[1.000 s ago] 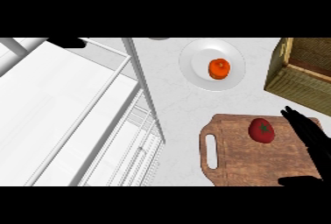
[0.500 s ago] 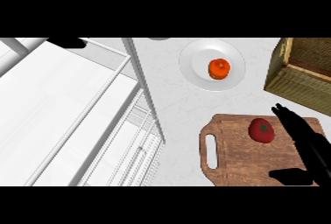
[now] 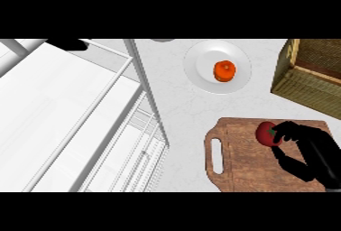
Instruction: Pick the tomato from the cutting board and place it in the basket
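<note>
Since the earlier frame the right hand (image 3: 307, 149) had moved in across the cutting board (image 3: 250, 160) and closed up to the tomato (image 3: 267, 133); before, its fingers were straight & apart from it. Now fingers curled over the tomato's right side, thumb below, apparently pinching it. Tomato sat on the board's upper part, not lifted as far as could be told. Judged light, smooth-skinned, a bit slippery, soft enough to bruise, so best taken across its widest girth w/ fingers opposite thumb. Basket (image 3: 313, 74) stood just beyond the board's upper right corner. Plate (image 3: 218, 66) w/ an orange fruit (image 3: 224, 71) lay above the board. Left hand just seen at the top-left edge.
</note>
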Tool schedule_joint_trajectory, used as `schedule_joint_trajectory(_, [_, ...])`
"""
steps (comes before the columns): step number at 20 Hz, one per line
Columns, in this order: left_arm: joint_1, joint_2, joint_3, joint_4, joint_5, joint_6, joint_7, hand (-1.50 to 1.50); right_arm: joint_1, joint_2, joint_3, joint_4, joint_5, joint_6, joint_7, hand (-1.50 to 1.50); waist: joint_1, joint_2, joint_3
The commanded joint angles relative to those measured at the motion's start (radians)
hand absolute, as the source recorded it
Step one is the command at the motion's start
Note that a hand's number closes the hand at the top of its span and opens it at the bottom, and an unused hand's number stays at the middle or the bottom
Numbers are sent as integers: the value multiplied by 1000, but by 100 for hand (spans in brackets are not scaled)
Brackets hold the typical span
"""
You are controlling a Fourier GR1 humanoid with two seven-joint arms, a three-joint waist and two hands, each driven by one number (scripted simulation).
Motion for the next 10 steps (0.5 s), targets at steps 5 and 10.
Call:
schedule_joint_trajectory(5, [106,-41,-54,126,13,-21,99,0,-72,59,29,60,67,67,171,150,19,33,-32])
schedule_joint_trajectory(10, [91,-22,-57,99,10,-49,91,0,-150,131,36,94,73,239,491,150,70,52,-42])
